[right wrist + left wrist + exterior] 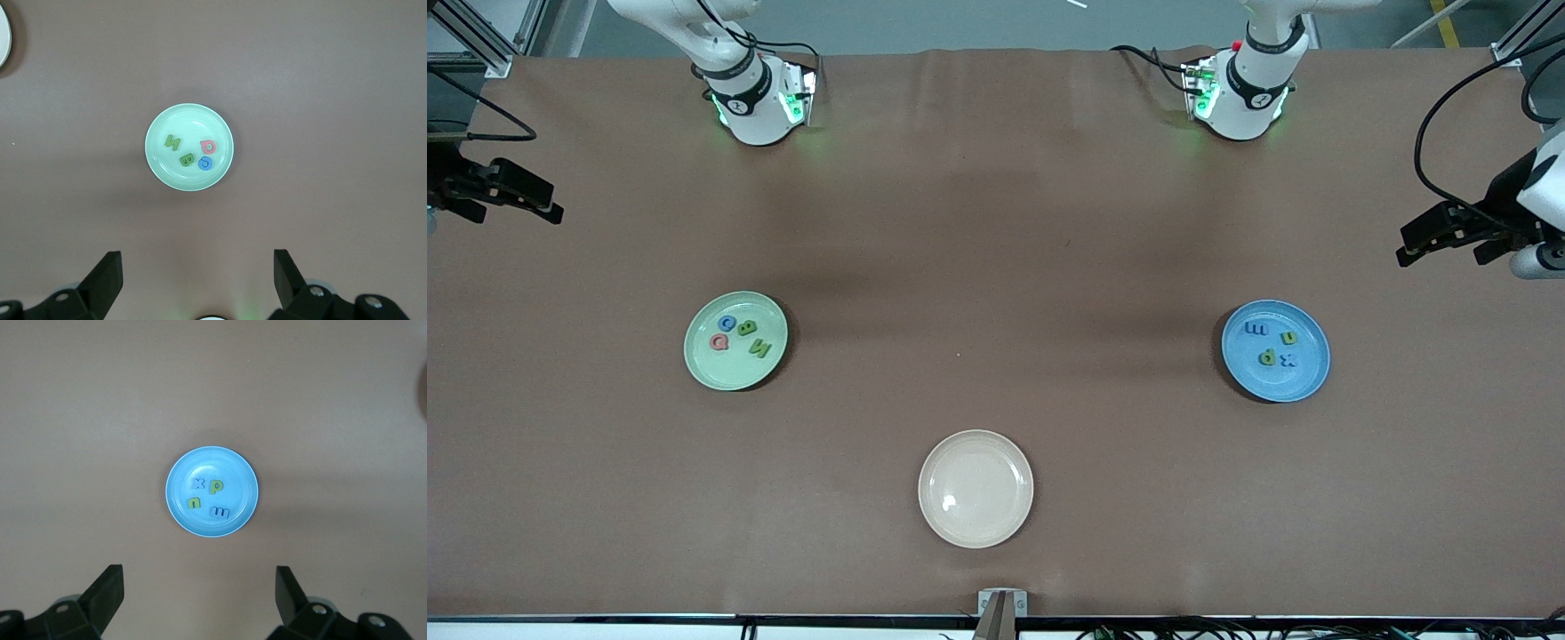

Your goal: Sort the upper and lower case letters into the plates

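The pale mint green plate (735, 341) (189, 147) lies toward the right arm's end of the table. It holds several capital letters: a blue C (727, 323), a green B (748, 327), a pink Q (719, 341) and a green N (759, 348). Toward the left arm's end, the blue plate (1276, 351) (211, 492) holds several small letters: a blue m (1256, 329), a green n (1288, 337), a green p (1267, 357) and a blue x (1287, 360). My left gripper (1409, 244) (199, 577) hangs open and empty over the table's edge at its end. My right gripper (551, 203) (198, 260) does the same at the other end.
A cream-beige plate (975, 488) with nothing in it lies midway between the two plates, nearer to the front camera. Both arm bases (758, 98) (1240, 93) stand along the table's back edge. Brown tabletop (996, 267) lies between the plates.
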`<state>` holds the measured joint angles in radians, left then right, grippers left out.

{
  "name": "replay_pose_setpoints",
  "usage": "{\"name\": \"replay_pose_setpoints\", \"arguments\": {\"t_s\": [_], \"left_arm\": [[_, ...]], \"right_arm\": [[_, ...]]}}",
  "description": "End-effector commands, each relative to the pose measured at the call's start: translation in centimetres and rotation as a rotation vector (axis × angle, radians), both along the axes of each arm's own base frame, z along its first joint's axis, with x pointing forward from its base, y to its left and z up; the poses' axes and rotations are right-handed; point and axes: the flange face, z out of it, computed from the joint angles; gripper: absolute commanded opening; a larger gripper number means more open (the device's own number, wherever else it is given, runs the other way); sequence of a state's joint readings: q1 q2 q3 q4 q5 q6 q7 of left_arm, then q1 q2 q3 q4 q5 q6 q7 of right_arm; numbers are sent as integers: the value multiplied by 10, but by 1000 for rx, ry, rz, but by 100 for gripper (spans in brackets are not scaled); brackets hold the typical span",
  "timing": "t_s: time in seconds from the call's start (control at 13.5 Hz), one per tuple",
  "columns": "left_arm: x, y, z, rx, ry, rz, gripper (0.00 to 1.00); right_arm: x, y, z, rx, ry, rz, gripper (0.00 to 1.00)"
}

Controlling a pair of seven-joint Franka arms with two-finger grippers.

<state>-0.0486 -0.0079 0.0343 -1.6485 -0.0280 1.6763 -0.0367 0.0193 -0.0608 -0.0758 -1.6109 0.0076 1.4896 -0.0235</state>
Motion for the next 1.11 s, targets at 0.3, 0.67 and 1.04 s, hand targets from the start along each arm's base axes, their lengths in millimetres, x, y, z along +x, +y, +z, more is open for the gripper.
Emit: {"name": "replay_pose_setpoints", "arguments": {"t_s": [0.3, 0.67, 1.04], "left_arm": [[-20, 3, 3, -7, -57, -6, 100], [25, 1, 19, 0, -40, -8, 100], [25, 2, 16, 0, -29, -5, 100]], "right_arm": [[-8, 0, 1, -2, 1, -14, 100], [-8, -1, 1, -4, 0, -13, 100], [-8, 1, 4, -4, -5, -7, 100]]}}
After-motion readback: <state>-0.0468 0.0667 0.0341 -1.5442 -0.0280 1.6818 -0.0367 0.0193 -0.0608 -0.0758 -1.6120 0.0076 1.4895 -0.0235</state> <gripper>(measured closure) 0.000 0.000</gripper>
